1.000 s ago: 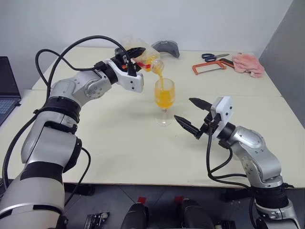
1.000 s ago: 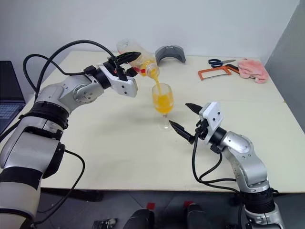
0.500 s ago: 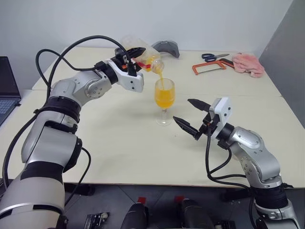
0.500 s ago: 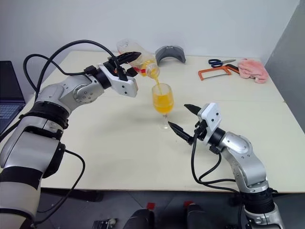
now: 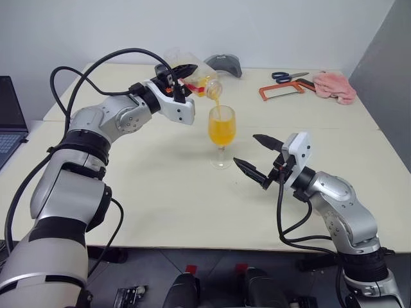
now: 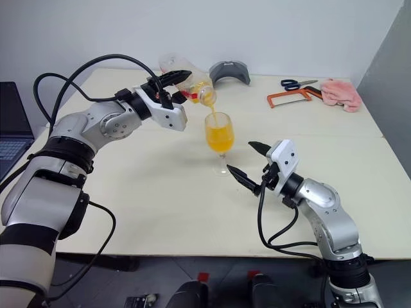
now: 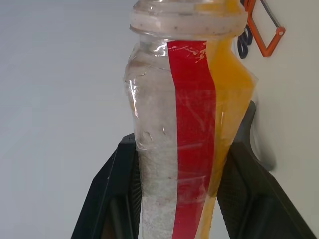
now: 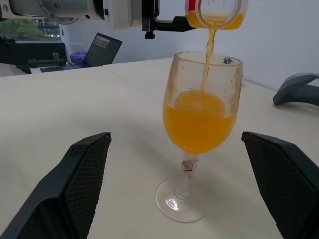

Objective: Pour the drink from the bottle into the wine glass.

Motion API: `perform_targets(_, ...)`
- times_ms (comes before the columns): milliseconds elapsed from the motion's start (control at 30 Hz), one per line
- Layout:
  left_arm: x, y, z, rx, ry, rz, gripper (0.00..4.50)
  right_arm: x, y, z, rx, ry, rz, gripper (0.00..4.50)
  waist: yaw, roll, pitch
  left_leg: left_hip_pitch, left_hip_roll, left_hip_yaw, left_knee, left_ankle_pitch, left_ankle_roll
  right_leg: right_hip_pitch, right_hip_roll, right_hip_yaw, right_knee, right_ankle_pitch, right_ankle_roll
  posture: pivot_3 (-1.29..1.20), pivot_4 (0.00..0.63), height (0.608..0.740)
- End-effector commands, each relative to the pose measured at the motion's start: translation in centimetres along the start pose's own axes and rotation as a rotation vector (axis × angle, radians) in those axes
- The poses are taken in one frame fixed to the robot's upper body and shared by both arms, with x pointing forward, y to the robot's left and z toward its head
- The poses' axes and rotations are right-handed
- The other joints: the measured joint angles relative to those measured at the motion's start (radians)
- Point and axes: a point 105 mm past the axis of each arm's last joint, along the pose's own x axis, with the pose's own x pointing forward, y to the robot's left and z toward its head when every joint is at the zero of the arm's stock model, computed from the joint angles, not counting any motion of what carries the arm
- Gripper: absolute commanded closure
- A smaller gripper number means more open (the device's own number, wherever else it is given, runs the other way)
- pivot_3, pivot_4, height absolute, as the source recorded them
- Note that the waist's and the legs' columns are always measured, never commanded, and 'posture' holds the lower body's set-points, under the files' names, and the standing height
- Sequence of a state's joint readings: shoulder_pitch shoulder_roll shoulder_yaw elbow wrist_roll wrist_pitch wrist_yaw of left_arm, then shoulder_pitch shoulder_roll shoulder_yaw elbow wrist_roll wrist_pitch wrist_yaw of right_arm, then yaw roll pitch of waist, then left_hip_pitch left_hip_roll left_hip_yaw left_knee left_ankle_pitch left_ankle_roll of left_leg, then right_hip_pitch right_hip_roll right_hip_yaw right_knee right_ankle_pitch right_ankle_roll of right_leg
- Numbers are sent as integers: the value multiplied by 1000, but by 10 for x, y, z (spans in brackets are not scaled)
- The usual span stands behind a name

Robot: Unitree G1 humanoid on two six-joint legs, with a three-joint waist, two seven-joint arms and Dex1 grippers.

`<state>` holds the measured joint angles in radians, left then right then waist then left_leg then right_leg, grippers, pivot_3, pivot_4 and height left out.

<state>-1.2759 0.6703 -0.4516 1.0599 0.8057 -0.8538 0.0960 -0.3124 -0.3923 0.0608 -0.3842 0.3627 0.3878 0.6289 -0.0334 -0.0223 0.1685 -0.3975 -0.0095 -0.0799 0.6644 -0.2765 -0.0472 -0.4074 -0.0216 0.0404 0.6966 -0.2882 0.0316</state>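
Stereo head views: bottle (image 5: 200, 79) is lying tilted in the left gripper (image 5: 182, 72), whose fingers are clamping its body, with the open mouth hanging above the wine glass (image 5: 221, 136). Drink (image 5: 220, 133) is falling in a thin orange stream from the mouth into the bowl, which is standing roughly two-thirds full. Wine glass is standing upright on the table (image 5: 160, 192), near its middle. Right gripper (image 5: 255, 156) is hovering just beside the glass bowl on the robot's right, fingers spread wide and holding nothing, not touching the glass. At the far side of the table, a grey curved object (image 5: 223, 63), scissors (image 5: 288, 76), an orange-framed hacksaw (image 5: 281, 90) and a pink cloth (image 5: 334, 86) are lying well apart from the glass. A laptop (image 5: 9, 119) is showing at the robot's left edge.

Left wrist view: bottle (image 7: 187, 124) is sitting between two black fingers (image 7: 112, 194), pinched at its narrow waist. Red label strip (image 7: 192, 134) is running lengthwise, and orange drink (image 7: 227, 94) is pooling along one side of the clear body. Hacksaw (image 7: 264, 30) is partly showing beyond.

Right wrist view: wine glass (image 8: 202, 124) is standing between the two open fingers (image 8: 75, 184), clear of both. Drink (image 8: 199, 119) is filling the lower bowl, the stream (image 8: 209, 55) dropping from the bottle mouth (image 8: 217, 12). A small speck near the rim is possibly a droplet. Laptop (image 8: 102, 47) is sitting far behind.
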Motion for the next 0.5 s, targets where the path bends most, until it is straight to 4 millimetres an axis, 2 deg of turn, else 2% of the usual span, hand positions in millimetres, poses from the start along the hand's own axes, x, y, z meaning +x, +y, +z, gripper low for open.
perform_targets(33,6,23,0,-4,-1,72,2829,-1,1,11,-38,-32,0,0,0,0,0,0,0,0,0,0,0,0,0,0,0,0,0,0,150,740)
perform_targets(300,8,21,0,-74,22,92,2829,-1,-1,12,-59,-35,-7,0,0,0,0,0,0,0,0,0,0,0,0,0,0,0,0,0,150,740)
perform_targets(500,9,18,-3,-221,56,125,2829,0,-3,14,-95,-45,-29,0,0,0,0,0,0,0,0,0,0,0,0,0,0,0,0,0,150,740)
